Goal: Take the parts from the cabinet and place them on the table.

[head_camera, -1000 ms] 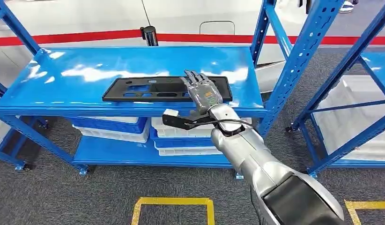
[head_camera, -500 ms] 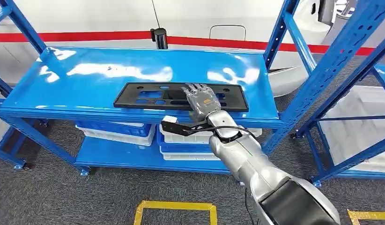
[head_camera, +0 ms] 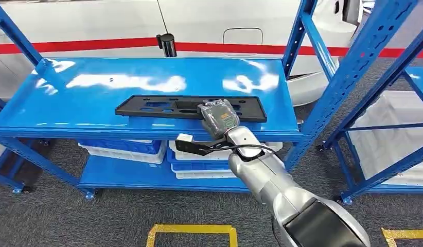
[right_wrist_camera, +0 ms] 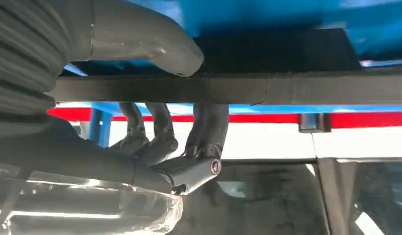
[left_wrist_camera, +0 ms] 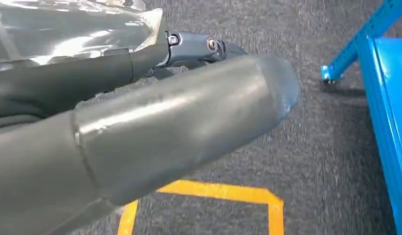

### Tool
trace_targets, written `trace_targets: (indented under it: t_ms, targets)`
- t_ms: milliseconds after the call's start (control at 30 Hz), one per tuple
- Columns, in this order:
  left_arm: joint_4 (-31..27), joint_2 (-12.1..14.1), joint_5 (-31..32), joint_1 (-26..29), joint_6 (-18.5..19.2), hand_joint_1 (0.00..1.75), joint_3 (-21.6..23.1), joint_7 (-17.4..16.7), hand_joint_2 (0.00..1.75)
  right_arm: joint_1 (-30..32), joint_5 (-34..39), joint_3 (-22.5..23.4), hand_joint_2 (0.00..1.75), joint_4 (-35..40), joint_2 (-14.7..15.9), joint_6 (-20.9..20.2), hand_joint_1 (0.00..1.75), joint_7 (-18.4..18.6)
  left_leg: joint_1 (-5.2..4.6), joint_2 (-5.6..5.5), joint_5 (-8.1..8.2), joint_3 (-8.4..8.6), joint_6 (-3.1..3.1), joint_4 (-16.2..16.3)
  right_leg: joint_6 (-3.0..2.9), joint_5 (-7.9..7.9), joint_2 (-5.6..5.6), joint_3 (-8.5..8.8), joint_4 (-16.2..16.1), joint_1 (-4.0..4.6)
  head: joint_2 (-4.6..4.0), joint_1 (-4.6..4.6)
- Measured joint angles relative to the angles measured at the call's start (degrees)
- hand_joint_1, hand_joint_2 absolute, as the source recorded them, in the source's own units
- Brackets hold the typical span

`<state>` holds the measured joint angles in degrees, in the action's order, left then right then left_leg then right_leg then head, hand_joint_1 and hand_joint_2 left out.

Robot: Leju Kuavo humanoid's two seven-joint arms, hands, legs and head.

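A long flat black plastic part [head_camera: 163, 107] with several cut-outs lies on the top shelf of the blue rack [head_camera: 96, 82], close to its front edge. My right hand [head_camera: 219, 114] grips the part's near edge right of its middle. In the right wrist view the thumb [right_wrist_camera: 140, 39] lies against one face of the part [right_wrist_camera: 297, 88] and the fingers [right_wrist_camera: 209, 122] curl round the other. My left hand [left_wrist_camera: 179, 112] hangs over the grey carpet with its thumb stretched out and nothing in it.
White and blue bins [head_camera: 127, 144] fill the rack's lower shelf. A second blue rack [head_camera: 364, 62] stands at the right with a white bin [head_camera: 389, 128]. A black post [head_camera: 167, 43] stands behind the shelf. Yellow tape [head_camera: 191, 231] marks the carpet in front.
My right hand's fingers, laid flat on the black part a second ago, have curled down over its near edge and closed on it. The view has shifted a little.
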<state>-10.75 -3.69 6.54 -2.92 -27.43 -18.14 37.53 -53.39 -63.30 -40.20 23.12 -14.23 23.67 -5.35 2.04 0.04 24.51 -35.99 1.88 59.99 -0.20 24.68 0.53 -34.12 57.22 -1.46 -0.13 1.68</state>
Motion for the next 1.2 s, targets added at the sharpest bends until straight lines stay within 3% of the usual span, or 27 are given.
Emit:
trace_targets:
  t_ms: [33, 67, 100, 133, 167, 200, 367, 567, 667, 933, 1067, 1200]
  targets:
    - [0.00, -0.07, 0.07, -0.11, -0.20, 0.00, -0.02, 0.00, 1.75, -0.06, 0.04, 0.13, 1.75, 0.50, 0.00, 0.15, 1.75, -0.33, -0.31, 0.01, 0.73, 1.33, -0.01, -2.39, 0.33, 0.15, 0.02, -0.01, 0.06, 0.44, 0.00, 0.00]
    - [0.00, -0.07, 0.11, -0.16, -0.40, 0.00, -0.04, 0.02, 1.75, -0.20, 0.24, 0.33, 1.75, 0.84, 0.13, 0.35, 1.75, -0.64, -0.48, -0.36, 0.58, 1.25, -0.66, -2.52, 0.63, 0.29, 0.03, -0.10, 0.12, 0.65, 0.00, -0.09]
    - [0.00, -0.13, 0.24, -0.11, -0.83, 0.00, -0.04, 0.07, 0.00, -0.20, 0.53, 0.55, 1.75, 1.51, 0.20, 0.46, 1.73, -1.40, -0.38, -0.26, 0.36, 1.80, -0.82, -2.72, 0.48, 0.61, 0.03, -0.30, 0.37, 1.02, -0.02, -0.17]
    - [0.00, -0.22, 0.35, -0.10, -1.34, 0.00, -0.09, 0.07, 0.00, -0.19, 1.05, 0.83, 1.75, 2.39, 0.46, 0.20, 1.73, -2.46, -0.66, -0.31, 0.36, 1.73, -0.85, -2.66, 0.35, 0.42, 0.02, -0.06, 0.28, 1.31, 0.00, -0.24]
    - [0.00, -0.22, 0.46, -0.12, -1.77, 0.00, -0.33, 0.07, 0.00, -0.24, 1.95, 1.18, 1.75, 3.75, 0.99, -0.57, 1.75, -4.05, -0.99, -0.37, 0.22, 1.68, -1.10, -2.64, 0.61, 0.31, 0.00, 0.02, 0.20, 0.91, 0.00, -0.17]
    - [0.00, -0.26, 0.57, -0.10, -2.17, 0.00, -0.46, 0.09, 1.75, -0.26, 3.01, 1.66, 1.75, 5.44, 1.44, -1.37, 1.75, -5.83, -1.30, -0.49, 0.18, 1.65, -1.37, -2.62, 0.71, 0.23, -0.02, -0.06, 0.06, 1.13, 0.00, -0.18]
    - [0.00, -0.17, 0.72, -0.07, -2.49, 0.00, -1.07, 0.20, 1.75, -2.24, 10.41, 4.13, 1.75, 15.93, 5.25, -8.09, 1.73, -12.36, -1.83, -0.60, 0.12, 1.40, -2.15, -2.59, 1.28, -0.12, -0.18, 0.05, -0.51, 0.65, 0.00, -0.20]
    - [0.00, -0.24, 0.66, 0.00, -3.70, 0.00, -2.14, 0.28, 1.75, -5.29, 14.43, 6.47, 1.75, 32.97, 12.40, -14.49, 1.75, -11.39, -2.02, -0.72, 0.04, 1.26, -2.57, -2.57, 1.60, -0.31, -0.30, 0.09, -0.79, 0.47, 0.00, -0.18]
    - [0.00, -0.24, 0.48, -0.04, -4.11, 0.00, -2.80, 0.31, 1.75, -6.07, 14.56, 7.30, 1.75, 37.98, 14.71, -15.52, 1.75, -10.78, -2.05, -0.69, 0.08, 1.26, -2.73, -2.54, 2.22, -0.37, -0.30, 0.08, -0.83, 0.37, 0.00, -0.15]
    - [-0.59, -0.28, -0.44, -0.01, -2.25, 0.00, -4.00, 0.33, 1.75, -6.16, 15.52, 7.69, 1.75, 44.28, 19.03, -16.59, 1.75, -10.25, -1.99, -0.67, 0.07, 1.28, -2.74, -2.55, 2.35, -0.33, -0.30, 0.05, -0.82, 0.42, 0.00, -0.13]
    - [-0.63, -0.33, 0.07, -0.08, -4.00, 0.00, -4.39, -0.42, 1.75, -5.88, 15.87, 7.67, 1.75, 44.46, 20.06, -16.26, 1.75, -10.65, -1.94, -0.65, 0.07, 1.28, -2.74, -2.55, 2.35, -0.33, -0.29, 0.05, -0.82, 0.48, -0.02, -0.13]
    - [-0.63, -0.33, -0.24, -0.09, -3.06, 0.00, -4.85, -1.91, 1.75, -5.10, 17.01, 7.67, 1.75, 44.46, 20.66, -15.93, 1.75, -11.46, -1.93, -0.65, 0.07, 1.27, -2.74, -2.55, 2.35, -0.33, -0.29, 0.05, -0.81, 0.54, 0.00, -0.13]
